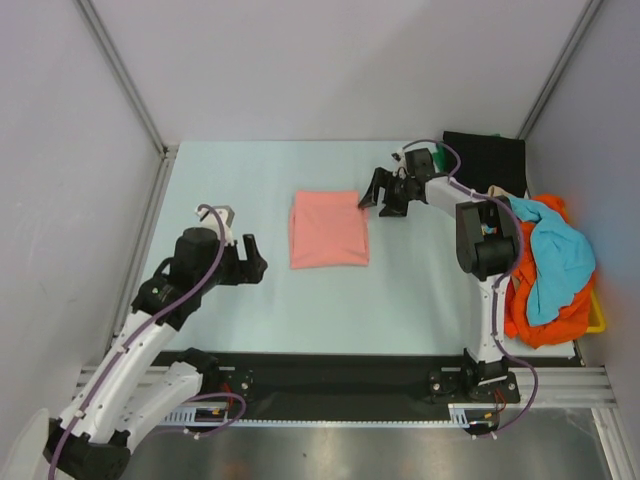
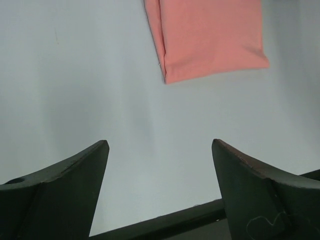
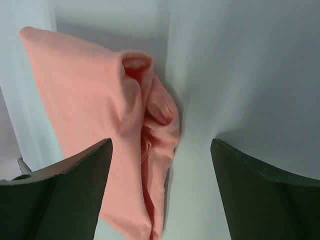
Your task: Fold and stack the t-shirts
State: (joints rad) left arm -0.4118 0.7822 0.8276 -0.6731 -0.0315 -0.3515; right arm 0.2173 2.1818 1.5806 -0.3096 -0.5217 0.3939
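The left gripper [image 1: 252, 264] hangs with jaws spread wide and nothing between them, over the bare tabletop [image 1: 230, 180] just left of the pink shirt [image 1: 328, 228]. The right gripper [image 1: 386, 194], equally wide and empty, sits at that shirt's far right corner. The shirt lies folded into a rectangle near the tabletop's middle, so this fold looks finished. The next move probably calls for stacking it, then drawing another from the heap of shirts [image 1: 545, 265] at the right edge.
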